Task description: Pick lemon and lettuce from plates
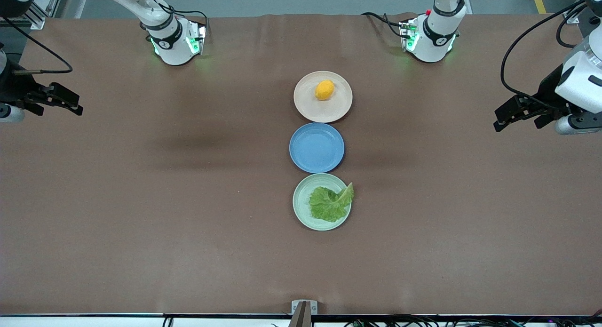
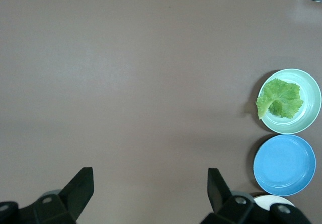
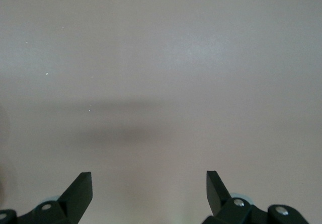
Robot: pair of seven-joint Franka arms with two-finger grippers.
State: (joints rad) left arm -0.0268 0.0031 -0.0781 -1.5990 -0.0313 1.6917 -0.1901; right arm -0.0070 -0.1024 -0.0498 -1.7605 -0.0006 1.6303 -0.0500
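I note three plates in a row at mid-table, running toward the front camera. The beige-pink plate (image 1: 304, 101) lies farthest from that camera and carries the lemon (image 1: 324, 90), which sits slightly off the plate's middle. The blue plate (image 1: 316, 147) comes next and has nothing on it. The mint green plate (image 1: 301, 202) lies nearest the camera; the lettuce (image 1: 330, 203) rests on it, spread flat, with its pale stem end overhanging the rim toward the left arm's end of the table.

The left gripper (image 1: 509, 115) hangs over bare tabletop at the left arm's end, well apart from all three plates. In the left wrist view I see its fingers (image 2: 80, 190) spread wide with nothing between them; the lettuce (image 2: 279, 99) and its plate (image 2: 311, 105) show off to one side of the jaws, not in line with them.

The right gripper (image 1: 66, 101) hangs over bare tabletop at the right arm's end, likewise well apart from the plates. Its fingers (image 3: 80, 191) stand wide apart and hold nothing; the right wrist view shows only the table (image 3: 161, 73).

Neither the lemon nor the lettuce is touched by either gripper.
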